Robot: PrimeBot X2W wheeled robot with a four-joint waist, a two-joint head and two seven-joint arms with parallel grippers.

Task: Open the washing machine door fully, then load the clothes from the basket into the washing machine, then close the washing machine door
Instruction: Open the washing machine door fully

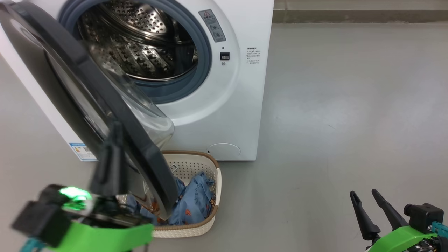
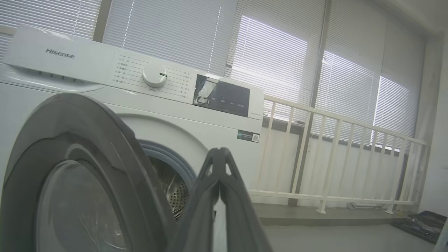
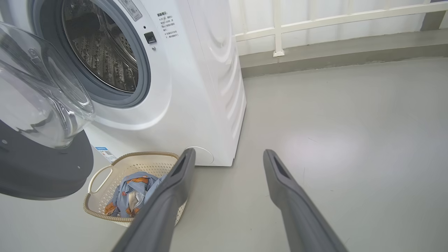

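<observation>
The washing machine door [image 1: 87, 105] stands swung out on its left hinge, roughly half open, with its black rim edge-on to the head camera and the clear dome bulging back toward the drum [image 1: 140, 45]. The left gripper [image 2: 218, 154] is raised close by the door's free edge. Its fingers are pressed together tip to tip with nothing seen between them, and whether they touch the rim I cannot tell. The washing machine [image 1: 238, 105] has its mouth open, with the grey gasket [image 1: 204, 52] all round and the steel holes showing inside. Down on the floor [image 1: 332, 105] the basket [image 1: 210, 164] sits just in front of the machine's lower panel. The door's bottom edge hangs over the basket's left side, so room is tight there. The clothes [image 1: 196, 199], blue with orange prints, lie heaped inside the basket below its brown rim. At the near right, the right gripper [image 1: 364, 194] hovers low with its fingers apart and holding nothing, well clear of basket and machine. Right of the machine there is wide bare grey floor, running far back to a low ledge and a white railing [image 3: 315, 21].
</observation>
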